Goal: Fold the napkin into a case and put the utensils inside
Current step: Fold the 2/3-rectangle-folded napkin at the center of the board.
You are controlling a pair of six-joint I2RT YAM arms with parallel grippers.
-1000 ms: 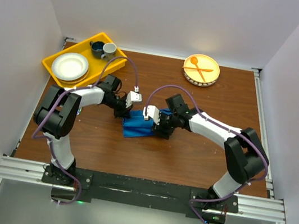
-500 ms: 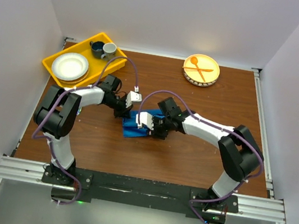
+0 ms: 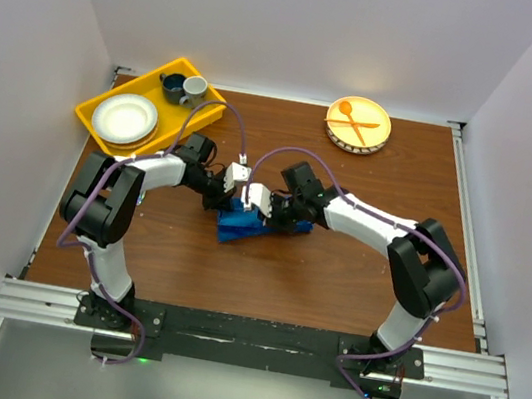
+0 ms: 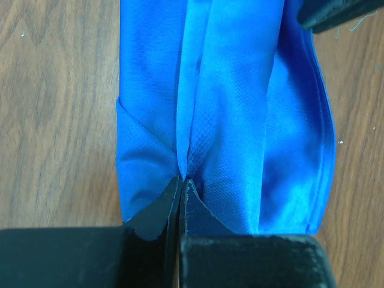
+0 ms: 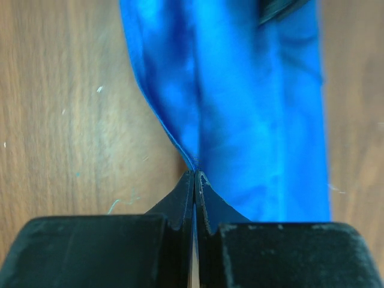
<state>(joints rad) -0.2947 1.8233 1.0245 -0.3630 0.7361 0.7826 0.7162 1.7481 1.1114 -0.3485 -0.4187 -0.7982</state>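
The bright blue napkin (image 3: 239, 226) lies mid-table, gathered into a narrow strip with lengthwise folds (image 4: 240, 108) (image 5: 258, 102). My left gripper (image 3: 224, 207) is shut on a fold at the strip's left end (image 4: 182, 180). Near the strip's middle, my right gripper (image 3: 281, 222) is shut on the cloth's edge (image 5: 195, 173). Each wrist view shows the other arm's dark fingers farther along the strip (image 4: 336, 12) (image 5: 279, 7). The utensils are on the yellow plate.
A yellow tray (image 3: 92, 117) at the back left holds a white plate (image 3: 124, 117) and two cups (image 3: 173, 86) (image 3: 195, 86). A yellow plate (image 3: 370, 136) at the back right carries an orange plastic spoon and fork (image 3: 351, 120). White walls close in the wooden table (image 3: 355, 274).
My right gripper has gone from open to shut on the napkin's edge and shifted left and back. The cloth is now bunched narrower. The left arm has stayed put.
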